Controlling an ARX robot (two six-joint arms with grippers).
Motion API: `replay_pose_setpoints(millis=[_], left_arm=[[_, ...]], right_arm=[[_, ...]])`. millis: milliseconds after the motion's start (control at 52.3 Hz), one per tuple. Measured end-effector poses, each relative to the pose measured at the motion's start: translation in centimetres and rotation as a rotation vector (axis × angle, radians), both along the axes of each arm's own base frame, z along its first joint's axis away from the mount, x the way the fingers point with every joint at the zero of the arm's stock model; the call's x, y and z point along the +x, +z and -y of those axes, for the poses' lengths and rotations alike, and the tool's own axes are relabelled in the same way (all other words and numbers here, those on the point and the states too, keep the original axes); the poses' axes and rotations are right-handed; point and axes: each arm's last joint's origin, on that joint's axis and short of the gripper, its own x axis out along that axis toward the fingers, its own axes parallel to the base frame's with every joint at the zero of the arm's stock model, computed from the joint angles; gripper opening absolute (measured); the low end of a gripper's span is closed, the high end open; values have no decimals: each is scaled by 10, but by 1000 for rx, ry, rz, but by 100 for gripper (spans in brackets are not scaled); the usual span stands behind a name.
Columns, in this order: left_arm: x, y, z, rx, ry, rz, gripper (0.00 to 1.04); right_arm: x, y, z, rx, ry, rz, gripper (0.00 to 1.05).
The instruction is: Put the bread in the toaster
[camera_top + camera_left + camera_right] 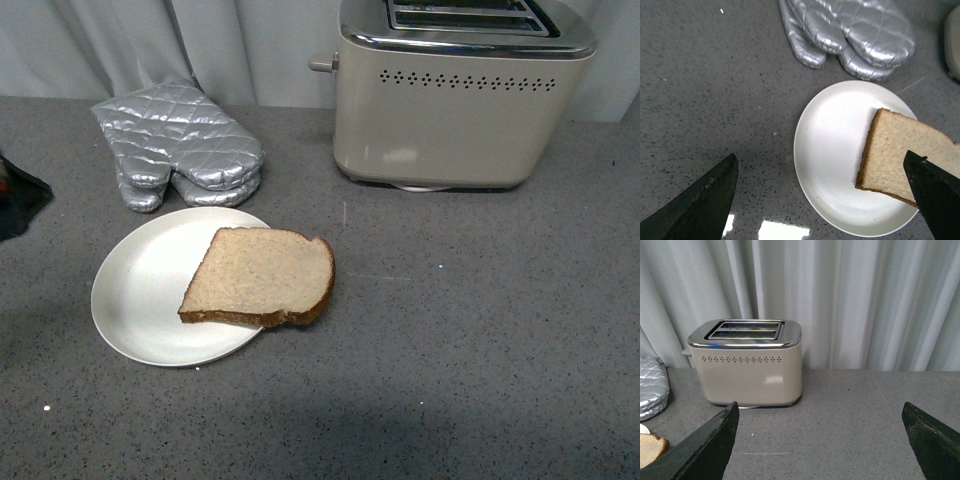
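Note:
The bread lies flat on a white plate, overhanging its right edge; it also shows in the left wrist view on the plate. The cream toaster stands at the back right, both slots empty, lever on its left side; it also shows in the right wrist view. My left gripper is open left of the plate, empty. My right gripper is open and empty over bare counter, facing the toaster. Of the two, only the left gripper's tip shows in the front view.
Silver quilted oven mitts lie behind the plate, left of the toaster, and show in the left wrist view. The dark object at the left edge is my left gripper's tip. A pale curtain hangs behind the grey speckled counter.

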Motion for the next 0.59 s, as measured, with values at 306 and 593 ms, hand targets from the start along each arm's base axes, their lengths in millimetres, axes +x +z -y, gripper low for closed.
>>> replay_pose_setpoints(millis=[306,593], left_arm=[[48,-42,1,29,-61,-238,98],[73,-71,-3,-3,-67,-352,98]], right_arm=[[0,0,0,0,0,0,95],[0,0,0,0,0,0,95]])
